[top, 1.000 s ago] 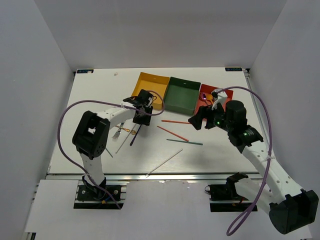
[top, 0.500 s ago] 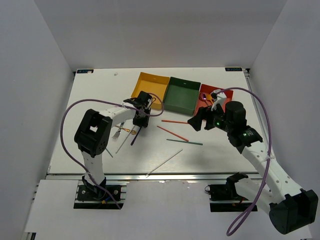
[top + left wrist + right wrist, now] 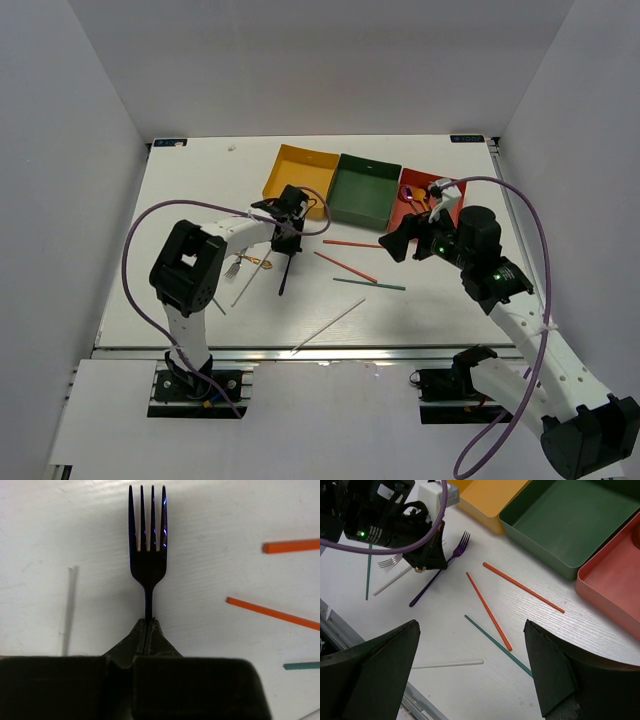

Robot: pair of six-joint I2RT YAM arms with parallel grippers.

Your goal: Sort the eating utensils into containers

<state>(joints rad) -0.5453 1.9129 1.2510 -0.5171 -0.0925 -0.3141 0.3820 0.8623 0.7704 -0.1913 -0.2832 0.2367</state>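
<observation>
My left gripper (image 3: pixel 288 238) is shut on the neck of the purple fork (image 3: pixel 147 555); its tines stick out past the fingertips (image 3: pixel 148 625). The fork's handle (image 3: pixel 284 275) trails toward the table's near edge, and it also shows in the right wrist view, purple fork (image 3: pixel 451 557). My right gripper (image 3: pixel 470 630) hangs open above two red chopsticks (image 3: pixel 488 611), a green chopstick (image 3: pixel 495 642) and a pale chopstick (image 3: pixel 447 664), holding nothing. The yellow tray (image 3: pixel 295 165), dark green tray (image 3: pixel 365 190) and red-orange tray (image 3: pixel 447 200) stand in a row at the back.
Left of the held fork lie a silver fork (image 3: pixel 233 268), another pale chopstick (image 3: pixel 247 283) and a green chopstick (image 3: pixel 368 575). Small utensils lie in the red-orange tray's far corner. White walls close in the table on both sides.
My left gripper has closed on the purple fork, and the fork's handle has swung from lower left to nearly straight toward the near edge. The right arm has shifted slightly right.
</observation>
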